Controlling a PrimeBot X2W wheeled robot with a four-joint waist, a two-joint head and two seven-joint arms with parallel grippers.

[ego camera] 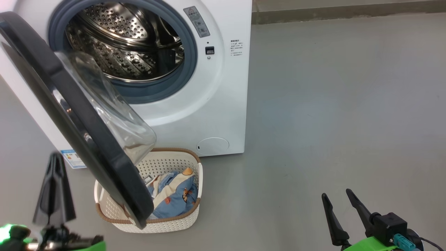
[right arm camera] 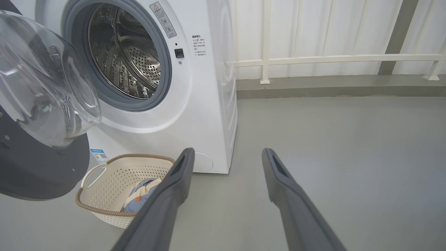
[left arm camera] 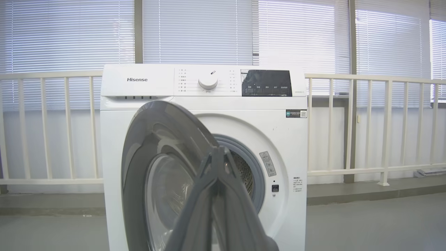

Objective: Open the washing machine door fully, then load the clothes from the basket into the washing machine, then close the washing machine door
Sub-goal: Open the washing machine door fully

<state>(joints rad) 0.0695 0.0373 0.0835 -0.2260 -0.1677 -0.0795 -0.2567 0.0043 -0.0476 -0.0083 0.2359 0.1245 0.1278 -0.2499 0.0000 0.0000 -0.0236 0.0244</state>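
Note:
The white washing machine [ego camera: 195, 115] stands ahead with its steel drum [ego camera: 125, 38] exposed. Its door [ego camera: 80, 129], black-rimmed with a clear glass bowl, is swung out partway to the left and overhangs the basket [ego camera: 167, 223]. The cream basket sits on the floor in front of the machine and holds the blue and cream clothes [ego camera: 174, 195] with bear prints. My left gripper [ego camera: 55, 157] is shut with nothing in it, at the lower left, left of the door and apart from it. My right gripper [ego camera: 336, 195] is open at the lower right over bare floor.
Grey floor [ego camera: 331, 104] spreads to the right of the machine. A white railing [left arm camera: 366, 125] and blinds run behind the machine. A low kerb [right arm camera: 331, 87] lines the back of the floor.

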